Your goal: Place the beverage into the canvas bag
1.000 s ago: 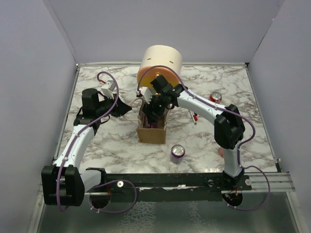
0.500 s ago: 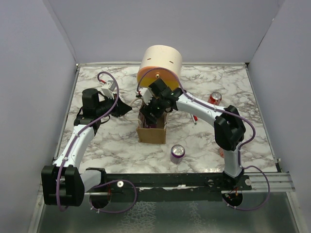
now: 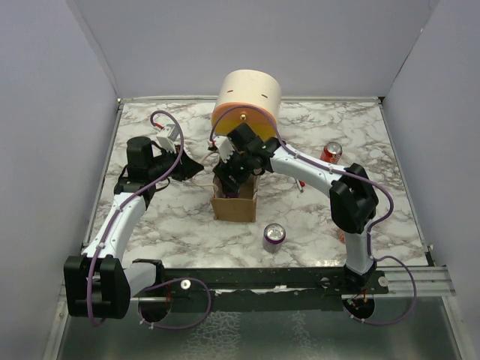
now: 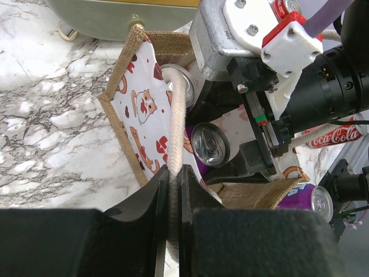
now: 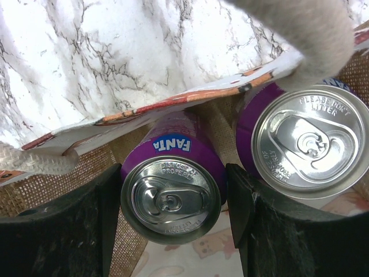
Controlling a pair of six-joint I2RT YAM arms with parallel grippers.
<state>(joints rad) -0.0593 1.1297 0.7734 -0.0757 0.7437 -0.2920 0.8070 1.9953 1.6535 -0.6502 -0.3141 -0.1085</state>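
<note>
**Can down in the bag, not yet let go**

Nearest the arm bases, a loose purple can (image 3: 274,235) stands on the marble table (image 3: 150,225). It is well clear of both sets of fingers on their near side, and out of the way.

Next comes the canvas bag (image 3: 233,205). The left gripper (image 4: 174,193) is pinched tight on the bag's cream cord handle (image 4: 177,115), drawing that side outward so the mouth gapes.

Inside the mouth, the right gripper (image 5: 172,193) has its fingers (image 5: 95,222) closed against both sides of the purple Fanta can (image 5: 171,199). The can is upright and below the rim. A second can (image 5: 308,144) sits in the bag just beyond one finger, nearly touching it, and the held cord handle (image 5: 314,40) crosses just past the fingertips.

Delivery looks all but done. What remains, I judge, is to open and lift out without snagging cord or dragging the neighbouring can.

Beyond the fingers a cream cylinder (image 3: 247,97) stands close behind the bag. A red cola can (image 3: 331,151) stands well off to the right.
</note>
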